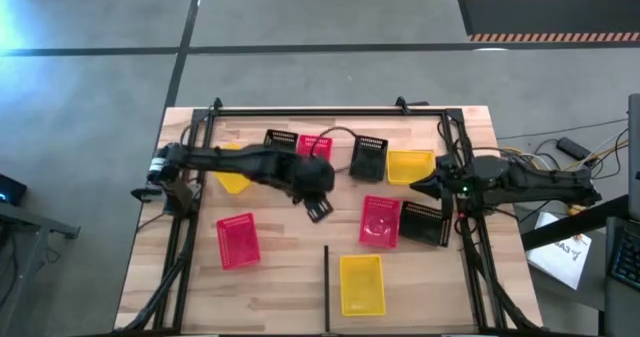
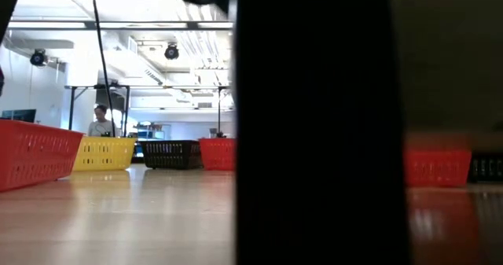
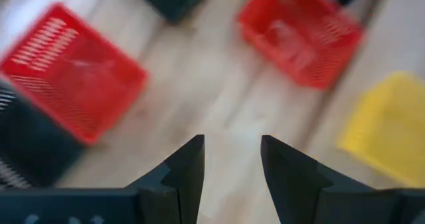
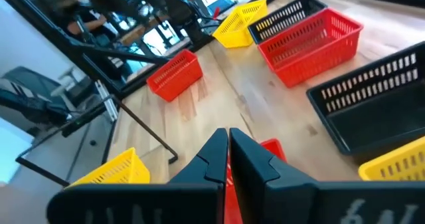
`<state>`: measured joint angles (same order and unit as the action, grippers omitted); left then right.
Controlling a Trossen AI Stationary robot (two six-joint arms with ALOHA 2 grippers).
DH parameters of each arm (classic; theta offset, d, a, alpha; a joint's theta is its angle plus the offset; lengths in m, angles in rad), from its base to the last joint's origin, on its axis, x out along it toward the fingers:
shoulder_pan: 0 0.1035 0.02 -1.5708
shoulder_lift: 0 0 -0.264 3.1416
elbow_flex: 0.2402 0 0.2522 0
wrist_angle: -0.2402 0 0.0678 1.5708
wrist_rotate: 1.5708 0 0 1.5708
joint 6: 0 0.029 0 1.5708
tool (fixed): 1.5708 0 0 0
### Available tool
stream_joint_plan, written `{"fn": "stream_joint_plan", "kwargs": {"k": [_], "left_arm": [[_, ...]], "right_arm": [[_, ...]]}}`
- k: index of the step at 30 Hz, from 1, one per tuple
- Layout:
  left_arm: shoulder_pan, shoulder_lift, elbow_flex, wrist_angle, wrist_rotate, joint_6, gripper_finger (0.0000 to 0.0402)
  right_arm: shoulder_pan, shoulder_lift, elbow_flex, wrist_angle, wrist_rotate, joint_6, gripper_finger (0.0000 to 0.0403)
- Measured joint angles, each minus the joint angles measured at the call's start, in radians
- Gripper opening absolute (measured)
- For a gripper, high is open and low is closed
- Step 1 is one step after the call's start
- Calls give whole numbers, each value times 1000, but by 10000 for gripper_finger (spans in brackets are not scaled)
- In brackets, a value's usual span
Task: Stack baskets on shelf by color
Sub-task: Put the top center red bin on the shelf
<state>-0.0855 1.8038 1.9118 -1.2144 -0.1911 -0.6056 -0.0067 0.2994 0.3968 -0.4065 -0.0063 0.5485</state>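
Observation:
Several baskets lie open side up on the wooden table. Far row: yellow [image 1: 232,177] partly under my left arm, black [image 1: 280,139], pink-red [image 1: 314,145], black [image 1: 368,157], yellow [image 1: 410,167]. Nearer: pink-red [image 1: 237,240], pink-red [image 1: 380,220], black [image 1: 423,222]. One yellow basket [image 1: 361,283] sits on the shelf patch [image 1: 425,292], right of a thin black bar [image 1: 327,287]. My left gripper [image 1: 318,209] [image 3: 232,151] hangs open above bare wood at mid-table, nothing between its fingers. My right gripper [image 1: 415,187] [image 4: 228,144] is shut and empty at the right, above the baskets.
Black frame rails [image 1: 330,110] run along the table's far, left and right sides. In the low view a wide dark shape [image 2: 314,123] blocks the middle. A person [image 2: 100,122] shows far off in the room behind. Bare wood lies at the near left.

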Motion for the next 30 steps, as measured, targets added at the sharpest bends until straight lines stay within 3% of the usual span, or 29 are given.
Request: {"fn": "stream_joint_plan", "kwargs": {"k": [9, 19, 30], "left_arm": [[191, -16, -334, 295, 122, 365, 132], [282, -11, -541, 482, 131, 623, 132], [301, 0, -688, 682, 120, 687, 132]], "right_arm": [[0, 130, 139, -39, 16, 14, 9], [0, 201, 255, -38, 196, 42, 9], [0, 301, 287, -25, 292, 109, 9]]}}
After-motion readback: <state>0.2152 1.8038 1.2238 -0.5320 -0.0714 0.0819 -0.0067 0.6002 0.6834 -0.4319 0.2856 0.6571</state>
